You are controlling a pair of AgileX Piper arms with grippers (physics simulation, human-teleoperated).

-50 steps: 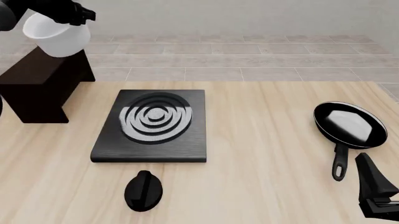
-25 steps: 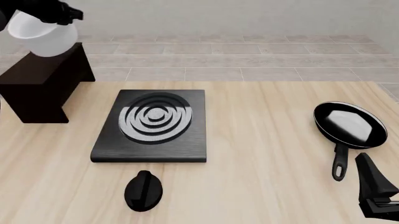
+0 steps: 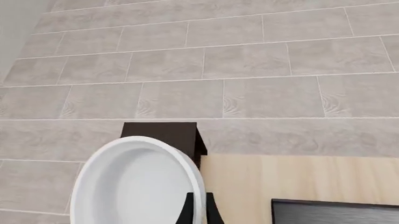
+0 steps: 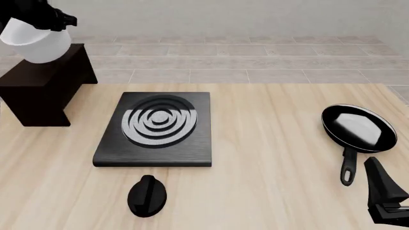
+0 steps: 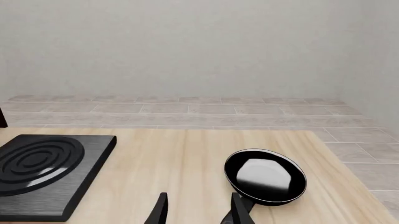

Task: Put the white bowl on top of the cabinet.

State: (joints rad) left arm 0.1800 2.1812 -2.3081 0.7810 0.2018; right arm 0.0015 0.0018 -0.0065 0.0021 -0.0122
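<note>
left tool (image 4: 51, 21): clenched on the rim of the white bowl (image 4: 35, 42)
right tool (image 5: 196, 210): released, idle near the frying pan (image 4: 357, 127)
bowl: held in the air above the cabinet (image 4: 45, 86), slightly tilted
done: lift and carry
left: lower onto cabinet top, let go

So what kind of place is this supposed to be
Most likely a simulated kitchen worktop: a black stove plate with rings, a frying pan and a white bowl on or above a wooden table.
</note>
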